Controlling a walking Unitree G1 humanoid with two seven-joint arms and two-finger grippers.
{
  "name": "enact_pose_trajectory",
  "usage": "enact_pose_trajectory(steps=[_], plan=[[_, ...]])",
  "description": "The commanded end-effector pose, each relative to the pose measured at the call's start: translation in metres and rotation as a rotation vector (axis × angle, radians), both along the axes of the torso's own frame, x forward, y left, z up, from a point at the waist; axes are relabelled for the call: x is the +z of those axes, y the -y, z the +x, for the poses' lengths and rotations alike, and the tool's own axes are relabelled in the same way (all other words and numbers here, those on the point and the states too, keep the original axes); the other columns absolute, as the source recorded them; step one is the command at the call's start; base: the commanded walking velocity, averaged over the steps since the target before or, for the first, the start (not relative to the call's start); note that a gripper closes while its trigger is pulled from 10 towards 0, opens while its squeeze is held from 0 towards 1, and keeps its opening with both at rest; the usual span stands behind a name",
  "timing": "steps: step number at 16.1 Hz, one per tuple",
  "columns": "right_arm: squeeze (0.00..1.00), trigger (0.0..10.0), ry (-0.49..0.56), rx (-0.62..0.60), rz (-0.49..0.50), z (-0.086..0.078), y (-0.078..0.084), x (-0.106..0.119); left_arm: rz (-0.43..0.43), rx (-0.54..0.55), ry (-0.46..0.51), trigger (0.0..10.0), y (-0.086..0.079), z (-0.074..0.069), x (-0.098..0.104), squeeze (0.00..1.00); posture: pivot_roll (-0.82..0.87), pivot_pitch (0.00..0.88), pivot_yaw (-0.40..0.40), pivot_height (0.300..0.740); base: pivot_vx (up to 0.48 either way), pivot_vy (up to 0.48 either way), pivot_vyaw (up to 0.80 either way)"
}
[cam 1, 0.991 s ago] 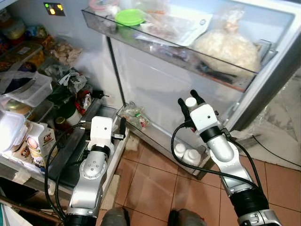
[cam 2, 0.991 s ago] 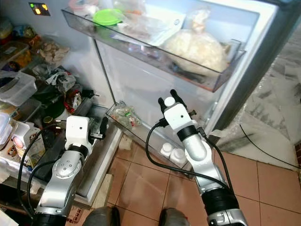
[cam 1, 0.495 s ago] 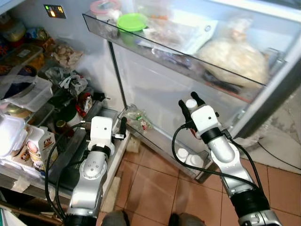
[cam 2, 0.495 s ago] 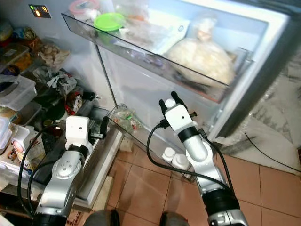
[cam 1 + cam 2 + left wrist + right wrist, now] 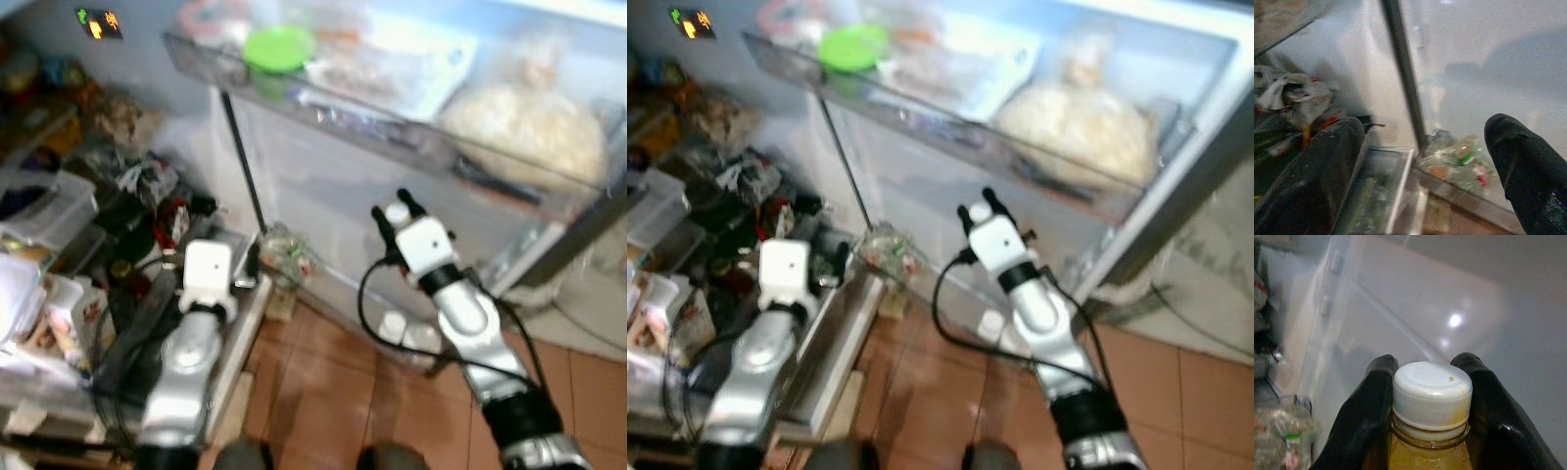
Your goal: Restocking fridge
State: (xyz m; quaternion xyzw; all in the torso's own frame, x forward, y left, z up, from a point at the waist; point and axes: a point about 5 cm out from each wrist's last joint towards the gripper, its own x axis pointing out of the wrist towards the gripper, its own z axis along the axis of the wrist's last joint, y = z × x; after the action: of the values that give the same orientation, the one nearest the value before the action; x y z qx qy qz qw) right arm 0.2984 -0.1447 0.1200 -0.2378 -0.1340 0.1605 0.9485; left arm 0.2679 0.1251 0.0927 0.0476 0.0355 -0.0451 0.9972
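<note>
1. My right gripper (image 5: pixel 1431 431) was clamped on the neck of a white-capped bottle (image 5: pixel 1432 394) of amber liquid, both fingers pressed just under the cap, I judged so it would hang upright
2. My left gripper (image 5: pixel 1420 171) was spread wide and empty by the fridge's lower drawer
3. Beyond the bottle stood the open fridge door (image 5: pixel 323 186), whose low door rack (image 5: pixel 338 286) held two white-capped bottles (image 5: pixel 409 333), likely the spot for mine
4. Farthest up, the upper door shelf (image 5: pixel 392 122) carried a green lid (image 5: pixel 279 47) and a bagged lump (image 5: pixel 524 132)
</note>
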Motion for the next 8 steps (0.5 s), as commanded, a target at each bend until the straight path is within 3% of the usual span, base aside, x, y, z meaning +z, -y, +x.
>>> enact_pose_trajectory(steps=[1, 8], plan=[[0.0, 10.0, 0.056, 0.001, 0.003, 0.0022, -0.0011, 0.0104, 0.008, 0.008, -0.014, 10.0, -0.0056, -0.0007, -0.0034, 0.0, 0.02, 0.079, 0.024, 0.74, 0.274, 0.0, 0.0], [0.0, 10.0, 0.06, 0.013, 0.004, 0.0041, -0.0027, 0.0113, 0.008, 0.015, -0.021, 10.0, -0.0059, 0.0003, -0.0048, 0.0, 0.02, 0.077, 0.023, 0.74, 0.278, 0.0, 0.0]])
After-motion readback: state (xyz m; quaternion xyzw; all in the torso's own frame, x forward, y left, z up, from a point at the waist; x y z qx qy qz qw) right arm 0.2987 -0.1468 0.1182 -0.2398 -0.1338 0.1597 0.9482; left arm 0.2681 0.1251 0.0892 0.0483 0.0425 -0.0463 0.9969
